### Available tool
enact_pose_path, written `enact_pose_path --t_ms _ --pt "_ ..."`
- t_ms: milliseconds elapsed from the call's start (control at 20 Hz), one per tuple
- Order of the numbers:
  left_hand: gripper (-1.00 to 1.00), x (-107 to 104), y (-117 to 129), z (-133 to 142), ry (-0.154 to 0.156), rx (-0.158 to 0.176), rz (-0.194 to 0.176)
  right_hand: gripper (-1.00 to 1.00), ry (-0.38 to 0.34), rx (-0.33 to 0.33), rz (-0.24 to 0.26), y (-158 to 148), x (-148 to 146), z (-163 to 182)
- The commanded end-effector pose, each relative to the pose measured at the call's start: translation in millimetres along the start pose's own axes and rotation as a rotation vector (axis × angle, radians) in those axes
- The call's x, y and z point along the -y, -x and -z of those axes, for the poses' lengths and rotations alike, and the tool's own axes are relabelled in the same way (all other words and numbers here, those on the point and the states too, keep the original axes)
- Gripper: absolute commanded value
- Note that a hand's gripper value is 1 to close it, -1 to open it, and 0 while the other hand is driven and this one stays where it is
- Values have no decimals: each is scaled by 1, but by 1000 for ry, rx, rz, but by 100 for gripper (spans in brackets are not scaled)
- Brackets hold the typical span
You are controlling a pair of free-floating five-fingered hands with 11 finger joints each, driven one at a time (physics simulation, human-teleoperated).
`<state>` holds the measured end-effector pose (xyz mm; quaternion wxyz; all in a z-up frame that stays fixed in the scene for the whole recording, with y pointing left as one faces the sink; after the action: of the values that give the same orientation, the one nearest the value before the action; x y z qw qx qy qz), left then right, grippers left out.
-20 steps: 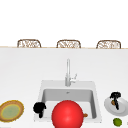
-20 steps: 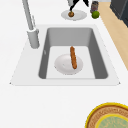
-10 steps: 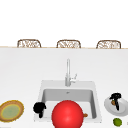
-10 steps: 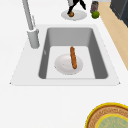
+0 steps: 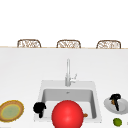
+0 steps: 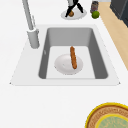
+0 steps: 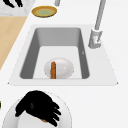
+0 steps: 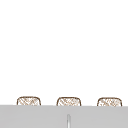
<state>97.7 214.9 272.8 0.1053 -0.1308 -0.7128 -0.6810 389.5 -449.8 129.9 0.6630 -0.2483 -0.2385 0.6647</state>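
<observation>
Orange morsel (image 6: 71, 14) under my right hand (image 7: 37, 107), fingers spread downward over it on the white plate (image 7: 62, 110); I judge it could roll off.

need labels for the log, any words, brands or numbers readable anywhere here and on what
None: nothing readable on the faucet, the sink, the yellow-rimmed plate or the white plate under the right robot hand.
The dark jar beside the lime is too blurred to tell if it bears a label.
</observation>
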Motion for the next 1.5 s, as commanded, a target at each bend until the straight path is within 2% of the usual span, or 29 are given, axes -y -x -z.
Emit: enact_pose_path --t_ms 0,250,450,500,550,700,1000,1100,1250,1450 --pt "0 0 0 0 0 0 0 -100 0 0 0 0 2 19" --pt "0 0 0 0 0 0 0 -100 -6 2 1 1 13 20" --pt "0 0 0 0 0 0 0 -100 -19 -18 -15 -2 3 18" --pt "0 0 0 0 0 0 0 100 -18 -24 -20 -7 0 16" --pt "0 0 0 0 0 0 0 100 21 -28 -40 -9 -1 15" --pt "0 0 0 0 0 0 0 100 160 -30 -12 -4 -3 15" --pt "0 0 0 0 0 0 0 100 379 -21 10 -2 3 12" --pt "0 0 0 0 0 0 0 100 416 -35 34 -2 11 7" --pt "0 0 0 0 0 0 0 100 382 -35 60 -17 23 -11" --pt "0 0 0 0 0 0 0 100 355 -37 42 -37 29 -28"
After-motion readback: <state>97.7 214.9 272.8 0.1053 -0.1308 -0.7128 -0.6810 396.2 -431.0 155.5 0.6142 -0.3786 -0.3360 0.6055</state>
